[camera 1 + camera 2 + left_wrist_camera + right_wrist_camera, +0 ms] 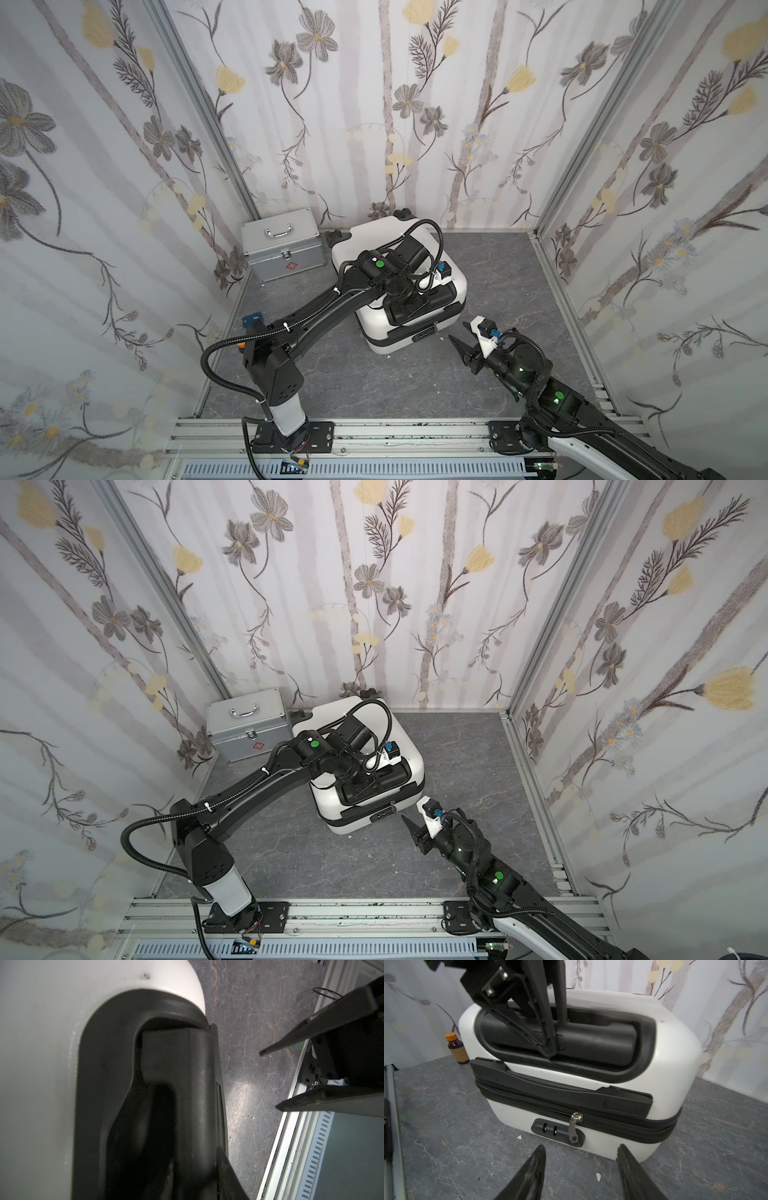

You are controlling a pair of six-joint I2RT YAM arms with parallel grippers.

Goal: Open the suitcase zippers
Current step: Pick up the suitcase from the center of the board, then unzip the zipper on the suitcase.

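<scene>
1. Suitcase (365,243) pull-out handle (602,1043) is what the left gripper (556,1036) pinches. One finger sits in front of the black bar and the other behind it, both down inside the black recessed panel (646,1028) in the upper shell.
2. The left wrist view shows the same grip from close by, with the bar dark and blurred between the two fingers.
3. The right gripper (581,1147) holds nothing; its fingers (533,1167) stand spread apart.
4. It points at the case's near side with its tips just short of the shell, touching nothing. In both top views it sits off the case's near right corner (457,331) (411,810).
5. Straight ahead of it hangs the zipper pull (574,1126), a silver tab lying down over the black combination lock (548,1129).
6. The zipper (623,1128) is a black band round the middle seam. Along the stretch in view it is closed on both sides of the pull.
7. Just above the band, a black carry handle (550,1086) lies flat against the white shell.
8. The suitcase lies flat on the grey marbled tabletop (446,1126), toward the back middle, with its wheels (402,214) toward the flowered back wall (374,104).
9. A silver case (282,245) with a red cross stands just beside it on the robot's left. A small brown bottle (456,1049) with an orange cap stands on the tabletop near the case, seen clearly only in the right wrist view.
</scene>
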